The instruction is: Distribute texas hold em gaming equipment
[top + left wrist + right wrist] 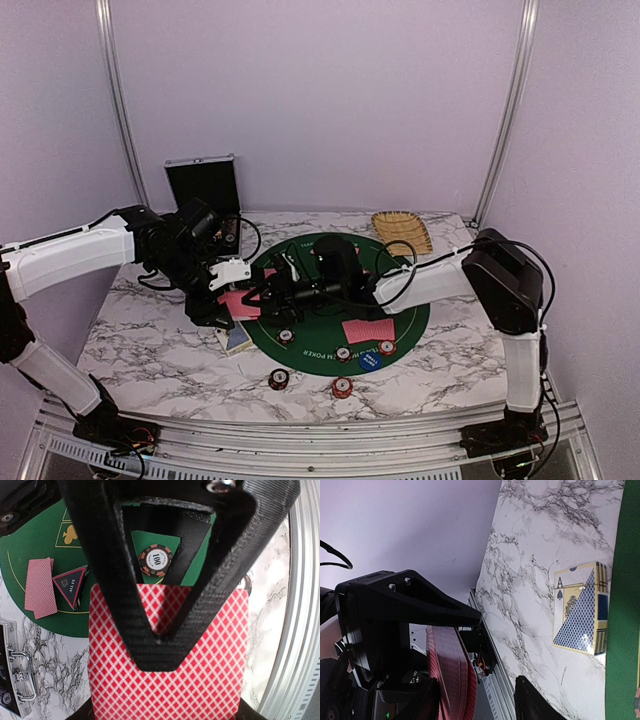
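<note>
My left gripper (228,298) (159,661) is shut on a deck of red-backed playing cards (242,304) (200,670), held above the left edge of the green mat (400,310). My right gripper (260,292) (477,702) reaches across to it and stands open. The deck's edge (452,675) lies between its fingers, close to one and with a gap to the other. Two cards (367,330) (40,587) lie on the mat beside a black triangular marker (70,586). A poker chip (156,560) marked 100 sits under the left wrist. Other chips (343,353) and a blue button (370,360) lie near the mat's front.
A blue-patterned card box (238,338) (580,610) lies on the marble just left of the mat. An open silver case (203,185) stands at the back left, a tan woven tray (402,230) at the back right. Two chips (279,379) lie off the mat near the front edge.
</note>
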`<control>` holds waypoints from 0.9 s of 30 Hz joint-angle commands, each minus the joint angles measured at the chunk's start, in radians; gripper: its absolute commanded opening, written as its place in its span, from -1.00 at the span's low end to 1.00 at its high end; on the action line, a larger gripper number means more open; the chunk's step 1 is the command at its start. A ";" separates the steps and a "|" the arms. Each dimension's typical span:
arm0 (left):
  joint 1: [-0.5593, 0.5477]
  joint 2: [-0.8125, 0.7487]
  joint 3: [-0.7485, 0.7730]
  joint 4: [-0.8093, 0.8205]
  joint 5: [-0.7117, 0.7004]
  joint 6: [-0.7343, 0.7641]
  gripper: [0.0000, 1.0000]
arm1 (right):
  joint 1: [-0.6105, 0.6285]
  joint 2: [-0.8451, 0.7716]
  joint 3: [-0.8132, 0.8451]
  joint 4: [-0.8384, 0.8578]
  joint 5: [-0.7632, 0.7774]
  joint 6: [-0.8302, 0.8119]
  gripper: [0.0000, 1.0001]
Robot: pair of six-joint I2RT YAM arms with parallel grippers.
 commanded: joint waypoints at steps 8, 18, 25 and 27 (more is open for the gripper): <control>0.011 -0.044 0.040 0.004 -0.003 0.005 -1.00 | -0.015 -0.076 -0.043 -0.102 -0.008 -0.044 0.16; 0.013 -0.045 0.031 0.004 -0.002 0.005 -1.00 | -0.029 -0.125 -0.025 -0.157 -0.014 -0.077 0.06; 0.013 -0.044 0.031 0.004 -0.002 0.004 -1.00 | -0.029 -0.135 -0.047 -0.108 -0.030 -0.049 -0.08; 0.012 -0.044 0.031 0.004 -0.001 0.005 -1.00 | -0.029 -0.137 -0.051 -0.088 -0.039 -0.036 -0.09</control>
